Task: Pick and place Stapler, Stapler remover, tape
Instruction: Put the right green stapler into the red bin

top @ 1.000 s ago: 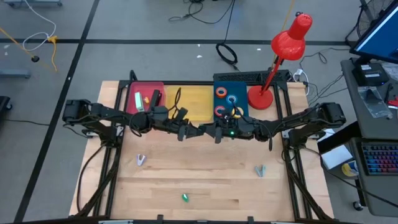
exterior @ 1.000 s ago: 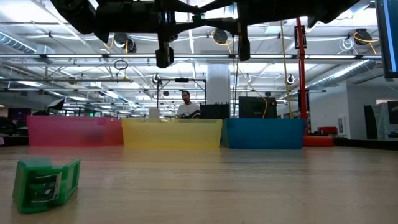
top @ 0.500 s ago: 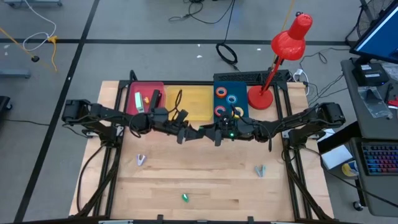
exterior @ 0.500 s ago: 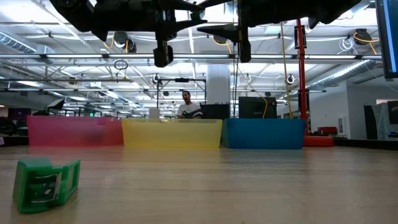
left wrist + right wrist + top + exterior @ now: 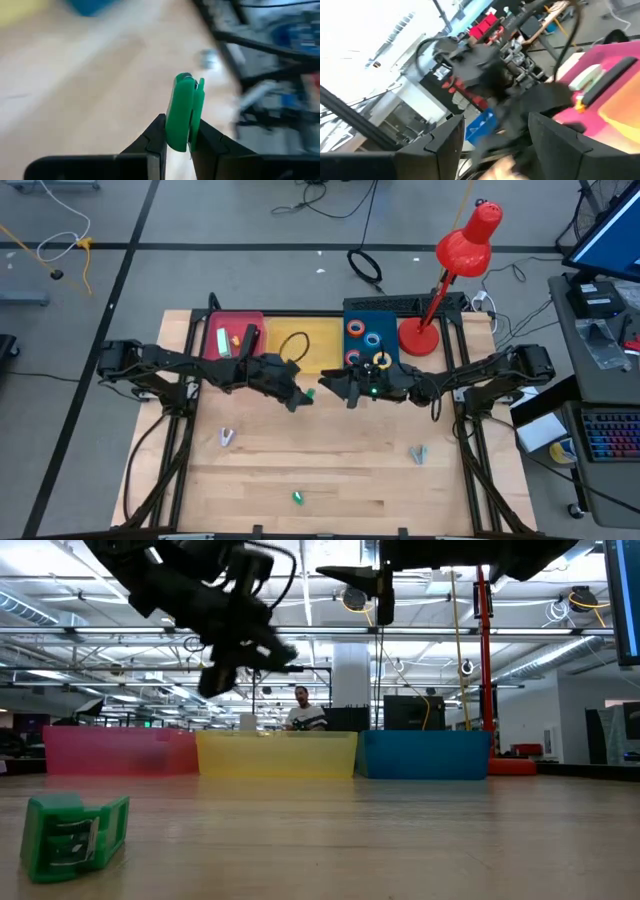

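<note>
My left gripper [image 5: 303, 394] hangs over the table's middle, just before the yellow bin [image 5: 322, 348], shut on a green stapler remover [image 5: 181, 112]. My right gripper [image 5: 328, 385] faces it close by, open, with nothing between its fingers [image 5: 495, 120]. Another green stapler remover [image 5: 75, 833] lies flat near the front edge [image 5: 297, 498]. Two grey ones [image 5: 227, 438] [image 5: 417, 452] lie on the wood. The blue bin [image 5: 388, 320] holds the tape rolls [image 5: 356, 328]. A white stapler [image 5: 222, 342] and a black one [image 5: 248, 337] lie in the pink bin [image 5: 240, 320]. My left gripper pinches the green stapler remover by its lower end [image 5: 175, 137] between its two fingers, one on each flat side. The fingers slant downward from the table's left. The remover sticks out past the fingertips, lifted clear of the table.
A red desk lamp [image 5: 440, 290] stands at the back right beside the blue bin. The three bins line the far edge [image 5: 280, 753]. Bare wood stretches from the arms to the front edge. A person [image 5: 300, 710] shows far behind the table.
My right gripper has opened. My left gripper has tipped its fingers downward and sunk a little, drawing the green stapler remover away from my right gripper, with the remover staying clear of the table.
</note>
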Motion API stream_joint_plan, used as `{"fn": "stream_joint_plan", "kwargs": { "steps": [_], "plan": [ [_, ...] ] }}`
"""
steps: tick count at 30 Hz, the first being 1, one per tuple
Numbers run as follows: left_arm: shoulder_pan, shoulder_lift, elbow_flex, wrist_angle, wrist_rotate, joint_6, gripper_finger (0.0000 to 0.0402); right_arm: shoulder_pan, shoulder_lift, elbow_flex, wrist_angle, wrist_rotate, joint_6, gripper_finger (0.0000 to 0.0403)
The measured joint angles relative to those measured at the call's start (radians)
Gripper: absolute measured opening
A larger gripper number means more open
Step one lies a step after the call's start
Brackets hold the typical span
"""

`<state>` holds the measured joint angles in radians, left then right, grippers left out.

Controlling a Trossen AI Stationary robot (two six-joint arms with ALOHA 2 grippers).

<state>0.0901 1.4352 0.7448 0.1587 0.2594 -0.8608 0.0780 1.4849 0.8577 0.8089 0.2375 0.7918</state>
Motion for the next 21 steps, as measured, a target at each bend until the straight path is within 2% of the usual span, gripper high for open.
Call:
{"fn": "stream_joint_plan", "kwargs": {
  "steps": [4, 9, 14, 17, 21],
  "plan": [
    [0.074, -0.068, -0.001, -0.275, -0.104, 0.060, 0.0057, 0.011, 0.000, 0.000, 0.002, -0.005, 0.004, 0.0214],
    [0.179, -0.198, 0.001, -0.638, -0.338, 0.102, 0.0057, 0.027, 0.000, 0.000, 0.001, -0.005, 0.004, 0.0214],
    [0.263, -0.292, -0.001, -0.972, -0.513, 0.100, 0.0057, 0.031, 0.000, 0.000, -0.003, -0.005, 0.004, 0.0216],
    [0.319, -0.308, -0.001, -1.114, -0.571, 0.101, 0.0057, 0.031, -0.001, 0.000, -0.007, -0.004, 0.004, 0.0216],
    [0.403, -0.309, -0.001, -1.225, -0.580, 0.124, 0.0057, 0.031, -0.001, 0.000, -0.025, -0.004, 0.007, 0.0213]
  ]
}}
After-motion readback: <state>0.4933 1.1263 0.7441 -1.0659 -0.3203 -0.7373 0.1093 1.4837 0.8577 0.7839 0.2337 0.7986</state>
